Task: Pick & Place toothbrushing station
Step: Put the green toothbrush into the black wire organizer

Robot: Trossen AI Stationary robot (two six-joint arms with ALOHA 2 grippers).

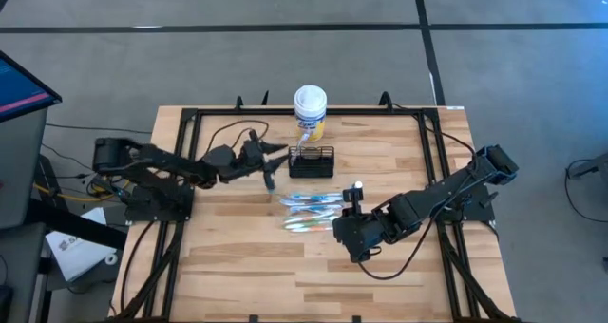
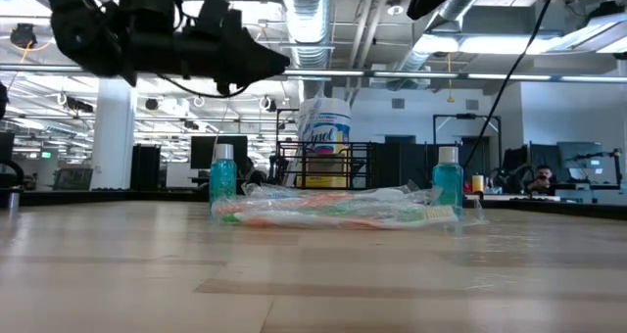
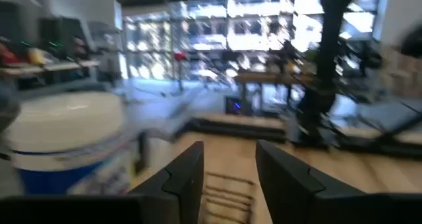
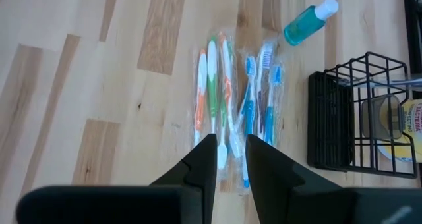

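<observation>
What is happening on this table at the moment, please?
A two-armed robot is working at a wooden table. The left tool hovers open just beside the black wire caddy, which stands in front of the yellow canister. The right tool hangs above the wrapped toothbrushes, its fingers a little apart, holding nothing. Two small blue-green bottles stand near the toothbrushes. Nothing is lifted yet.

object: toothbrushing station (image 1: 312,161), small low black wire-mesh caddy (image 4: 356,118)
shape: rectangular, open top, thin wire walls
pose: upright on the wooden table, not tilted
contents: cannot tell
place, left gripper (image 1: 275,161): caddy just ahead of its fingertips, apart
place, right gripper (image 4: 229,159): caddy well beyond, off to one side
</observation>
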